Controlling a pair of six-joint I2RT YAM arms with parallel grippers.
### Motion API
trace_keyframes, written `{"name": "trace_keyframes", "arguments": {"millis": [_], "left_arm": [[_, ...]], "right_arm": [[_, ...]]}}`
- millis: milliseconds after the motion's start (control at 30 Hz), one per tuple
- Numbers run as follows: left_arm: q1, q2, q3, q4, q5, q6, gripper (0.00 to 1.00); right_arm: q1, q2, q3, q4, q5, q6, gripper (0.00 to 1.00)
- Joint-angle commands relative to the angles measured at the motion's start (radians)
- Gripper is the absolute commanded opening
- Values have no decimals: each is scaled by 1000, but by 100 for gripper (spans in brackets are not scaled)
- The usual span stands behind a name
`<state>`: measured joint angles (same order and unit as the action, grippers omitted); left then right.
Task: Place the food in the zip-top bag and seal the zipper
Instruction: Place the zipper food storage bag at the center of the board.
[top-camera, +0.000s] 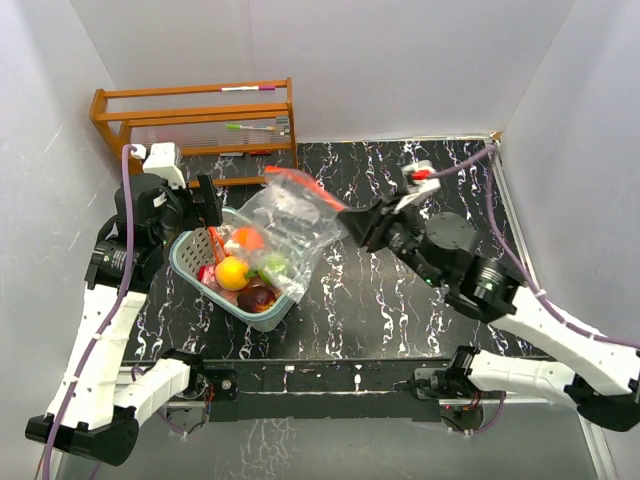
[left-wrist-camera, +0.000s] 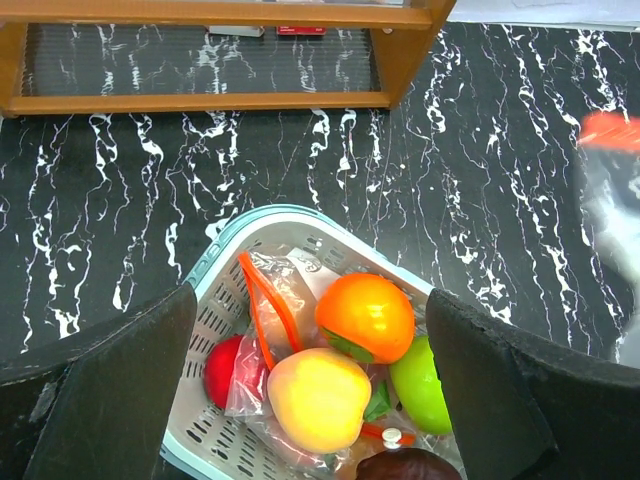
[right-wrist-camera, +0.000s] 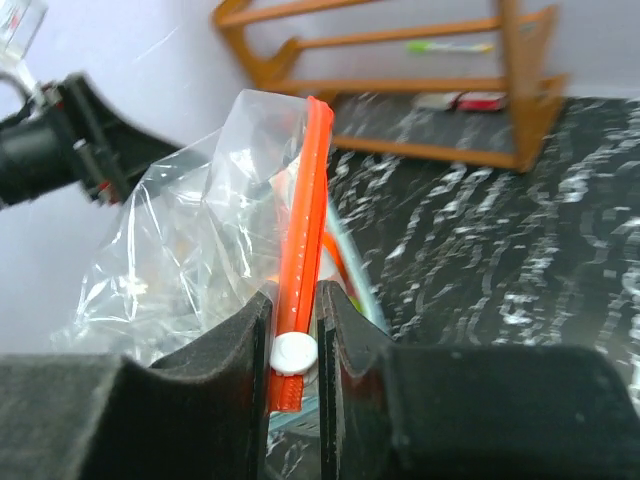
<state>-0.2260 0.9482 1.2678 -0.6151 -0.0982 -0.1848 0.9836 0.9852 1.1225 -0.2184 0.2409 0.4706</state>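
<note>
The clear zip-top bag with an orange-red zipper strip hangs over the pale-blue basket. My right gripper is shut on the zipper strip at its white slider. The food lies in the basket: an orange fruit, a yellow-pink one, a lime green one, a red one and a dark purple one. Clear plastic with an orange strip lies among them. My left gripper is open and empty above the basket's far-left end.
A wooden rack with pens stands at the back left, just behind the basket. White walls enclose the black marbled table on three sides. The basket's far rim sits close to the rack's base.
</note>
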Motion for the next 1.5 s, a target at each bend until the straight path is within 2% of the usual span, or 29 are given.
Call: {"name": "trace_keyframes", "arguments": {"millis": [0,133,300,467,600,700,767,833,1000,1100,1133,1200,1233,1300,1400,1467], "left_arm": [[-4,0,39,-6,-14,-29,97],[-4,5,32,10,58,-63,97],[-4,12,17,33,122,-87,97],[-4,13,0,41,142,-88,97],[-5,27,-14,67,204,-110,97],[-4,43,-21,85,227,-125,97],[-5,55,-30,98,247,-137,97],[-4,63,-42,111,268,-151,97],[-5,75,-64,142,293,-164,97],[-5,78,-66,141,291,-158,97],[-4,78,-68,140,287,-156,97],[-4,78,-70,136,284,-152,97],[-4,77,-70,134,282,-150,97],[-4,78,-69,133,277,-145,97],[-5,77,-71,130,264,-144,97],[-5,75,-75,132,266,-142,97]], "right_arm": [[0,-48,-35,-151,298,-47,8],[0,-46,-61,-208,408,-78,8],[1,-34,-146,-242,685,-49,8],[1,-71,-204,-208,865,-2,8],[1,-109,-222,-121,944,-91,8],[1,-125,-211,-56,941,-217,8],[1,-128,-227,-2,879,-308,8],[1,-117,-259,16,825,-325,8],[30,21,-351,18,757,-227,8],[91,133,-352,-40,760,-87,9],[118,164,-345,-68,766,-34,17],[162,214,-326,-123,778,55,61],[179,230,-315,-152,778,93,72],[192,248,-298,-186,745,121,83],[193,217,-288,-196,679,122,89],[192,166,-297,-188,632,123,96]]}}
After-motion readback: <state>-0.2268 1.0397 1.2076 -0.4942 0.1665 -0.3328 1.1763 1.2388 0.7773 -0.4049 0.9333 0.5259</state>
